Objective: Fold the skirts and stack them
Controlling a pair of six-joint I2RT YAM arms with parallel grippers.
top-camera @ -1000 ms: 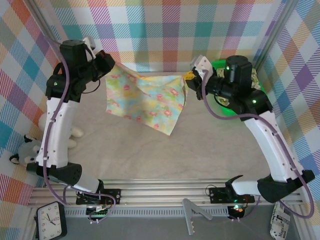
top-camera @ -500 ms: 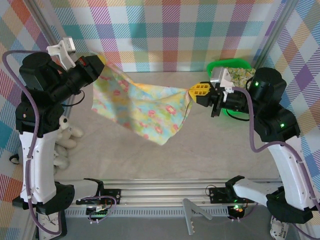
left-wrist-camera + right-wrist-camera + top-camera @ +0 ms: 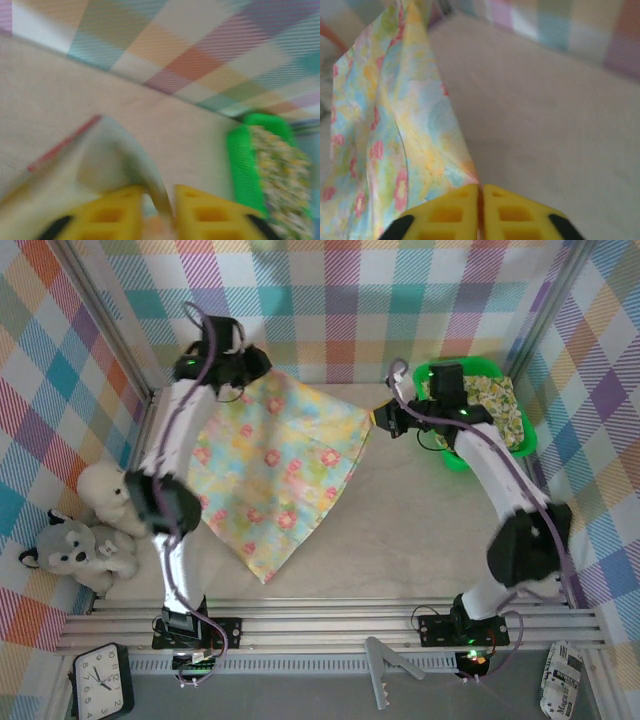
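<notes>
Pale floral skirt (image 3: 275,470) was noted spread on the counter (image 3: 400,530) left of the green tray (image 3: 432,370), corner pinched in near-closed right claw (image 3: 480,187), left claw (image 3: 160,192) too blurred to call; release, then folding, judged next.

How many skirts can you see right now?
2. A pale floral skirt is spread over the table, and a yellow-green print skirt sits in the green tray at the far right. Others may be hidden under it.

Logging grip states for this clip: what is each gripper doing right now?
Left gripper: jaws parted, floral skirt edge between them.
Right gripper: shut on the floral skirt's corner.
</notes>
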